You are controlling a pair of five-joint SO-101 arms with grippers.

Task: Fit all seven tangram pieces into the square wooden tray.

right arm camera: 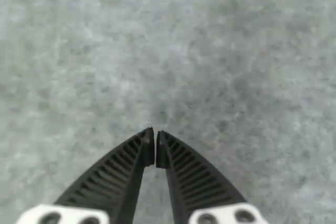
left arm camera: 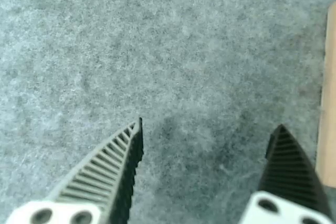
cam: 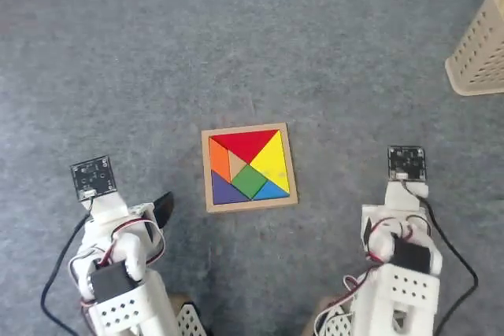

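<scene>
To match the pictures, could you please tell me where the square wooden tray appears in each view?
High view: wooden tray at the centre, on the grey carpet.
Left wrist view: a strip of its pale rim beside the open left gripper.
Right wrist view: grey carpet beneath the shut right gripper.
Shared landmark: that grey carpet.

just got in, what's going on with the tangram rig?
Nothing is being handled right now. The square wooden tray lies mid-table with six tangram pieces fitted inside, leaving a small triangular gap. Both grippers are clear of it, over the grey mat. The left gripper is open beside the tray's edge, and the right gripper is shut and holds nothing. The task isn't done yet.
</scene>
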